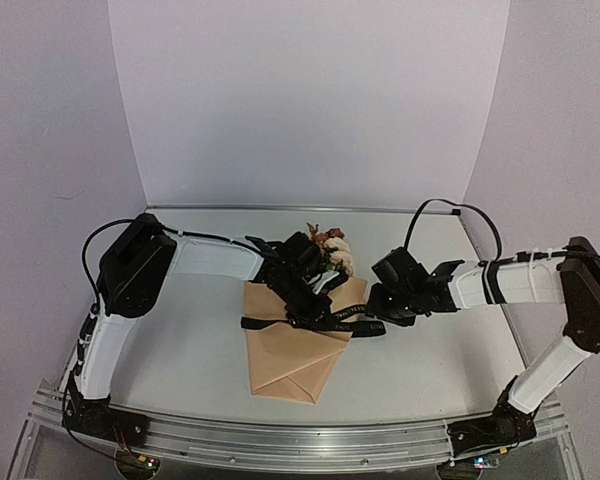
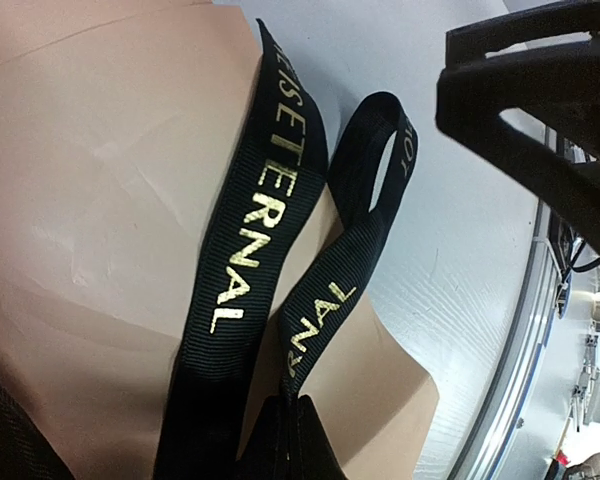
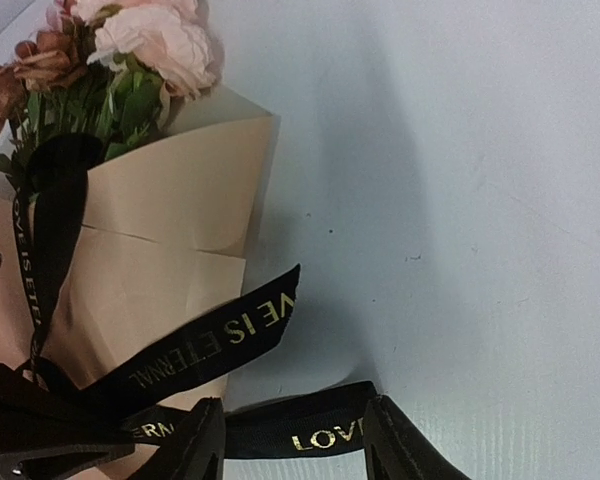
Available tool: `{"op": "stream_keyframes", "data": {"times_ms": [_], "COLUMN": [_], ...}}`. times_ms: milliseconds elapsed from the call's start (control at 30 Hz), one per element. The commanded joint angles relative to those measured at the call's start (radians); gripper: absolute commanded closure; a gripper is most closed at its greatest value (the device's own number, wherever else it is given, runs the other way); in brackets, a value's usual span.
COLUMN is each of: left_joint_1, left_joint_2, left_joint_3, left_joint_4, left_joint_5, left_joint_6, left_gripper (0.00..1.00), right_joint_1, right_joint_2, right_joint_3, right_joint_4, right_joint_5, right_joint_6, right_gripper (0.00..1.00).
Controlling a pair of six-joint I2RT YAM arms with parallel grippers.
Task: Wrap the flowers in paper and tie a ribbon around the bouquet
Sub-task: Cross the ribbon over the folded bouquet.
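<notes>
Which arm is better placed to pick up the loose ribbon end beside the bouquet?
Right, probably: the right gripper is open with the ribbon between its fingers; the left gripper is shut.

- Soft even light; top view soft.
- Faint shadow on table (image 3: pixel 330 200) just ahead of right gripper (image 3: pixel 295 405); its fingers (image 3: pixel 195 450) blur.
- Left wrist: ribbon (image 2: pixel 250 250) lettering sharp.
</notes>
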Motion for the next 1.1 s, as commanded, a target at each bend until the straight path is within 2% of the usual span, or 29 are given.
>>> {"op": "stream_keyframes", "data": {"times_ms": [0,267,500,733,900,1000,1067], "left_joint_1": [0.004,0.007,0.007,0.009,0.015,0.018,0.019], "left_joint_2": [-0.022,-0.06,-0.052,-0.055,-0.06,-0.062,-0.066], "left_joint_3": [0.025,-0.014,-0.009,-0.011,-0.021,-0.021,-0.024], "left_joint_4": [-0.014,0.046,0.045,0.046,0.05,0.052,0.056], "left_joint_5": [0.018,0.022,0.03,0.031,0.037,0.037,0.039], "left_joint_6": [0.026,0.009,0.008,0.008,0.008,0.005,0.003], "left_gripper": [1.0,0.95,0.96,0.97,0.96,0.96,0.96], "right_joint_1": [-0.005,-0.029,-0.053,-0.067,-0.067,-0.067,-0.067], "right_joint_2": [0.057,0.139,0.188,0.205,0.182,0.167,0.157], "right_joint_3": [0.076,0.084,0.102,0.11,0.11,0.105,0.1], "right_joint_4": [0.036,0.089,0.12,0.131,0.131,0.13,0.129], "right_joint_5": [-0.093,-0.13,-0.132,-0.12,-0.097,-0.092,-0.09], "right_joint_6": [0.008,0.191,0.241,0.249,0.234,0.229,0.226], "right_gripper": [0.47,0.38,0.39,0.53,0.73,0.8,0.87]}}
